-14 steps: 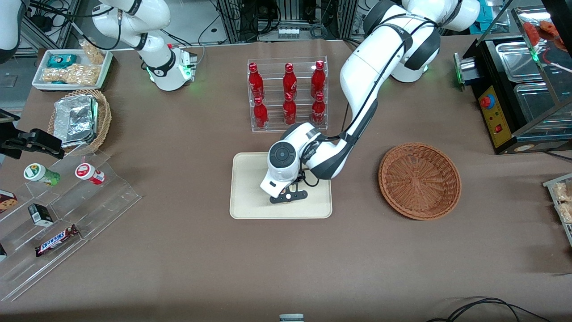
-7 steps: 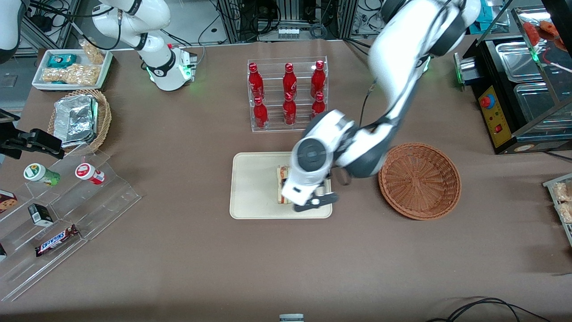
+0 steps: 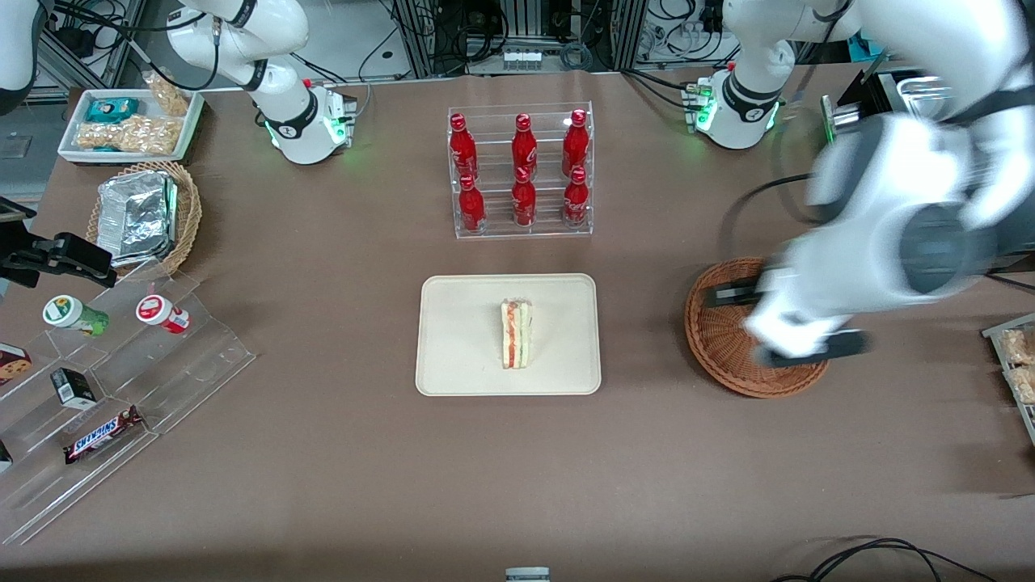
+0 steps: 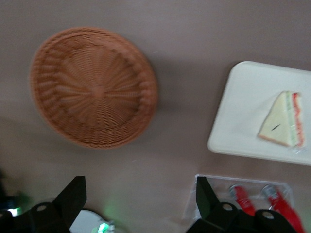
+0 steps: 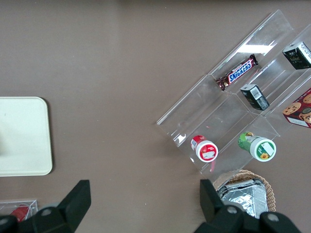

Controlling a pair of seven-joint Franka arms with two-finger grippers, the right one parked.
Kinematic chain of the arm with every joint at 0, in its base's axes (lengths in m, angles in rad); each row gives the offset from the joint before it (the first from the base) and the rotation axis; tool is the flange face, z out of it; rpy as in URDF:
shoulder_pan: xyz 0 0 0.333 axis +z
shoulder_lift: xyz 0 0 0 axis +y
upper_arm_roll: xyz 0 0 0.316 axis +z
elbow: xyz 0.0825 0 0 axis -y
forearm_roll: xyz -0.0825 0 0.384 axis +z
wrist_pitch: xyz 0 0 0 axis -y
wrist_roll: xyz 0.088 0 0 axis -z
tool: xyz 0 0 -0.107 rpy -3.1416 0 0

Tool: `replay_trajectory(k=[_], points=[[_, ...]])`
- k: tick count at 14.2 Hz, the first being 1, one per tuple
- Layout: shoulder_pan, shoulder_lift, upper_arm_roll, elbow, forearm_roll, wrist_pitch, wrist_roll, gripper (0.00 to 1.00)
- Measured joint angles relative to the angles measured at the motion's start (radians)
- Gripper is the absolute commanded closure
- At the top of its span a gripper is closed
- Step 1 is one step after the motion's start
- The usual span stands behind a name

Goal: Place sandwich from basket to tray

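Lying on the tray: the sandwich [image 3: 516, 333], a white bread wedge showing orange-red and pale yellow-green stripes, standing on edge near the middle
Tray [image 3: 453, 356]: sitting cream-beige with rounded corners and a low rim, nearer the front camera than the bottle rack [image 3: 521, 171]
Basket [image 3: 720, 339]: resting reddish-brown and round beside the tray, toward the working arm's end, holding nothing
Gripper [image 3: 776, 323]: hanging above the basket, fingers [image 4: 73, 196] spread wide apart, gripping nothing
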Motion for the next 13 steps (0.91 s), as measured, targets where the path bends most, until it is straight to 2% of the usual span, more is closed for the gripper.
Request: replay_trajectory(k=[2,4,7,10,13], points=[[0.108,-0.052,0.001,-0.02,0.002,-0.04,0.117,0.0],[0.159,-0.093,0.001,-0.028,0.032,-0.058,0.158,0.0],[0.161,-0.174,-0.012,-0.071,0.06,-0.05,0.161,0.0],[0.168,-0.305,-0.015,-0.165,0.01,-0.005,0.161,0.0],[0.193,-0.382,-0.016,-0.227,0.003,-0.004,0.161,0.0]])
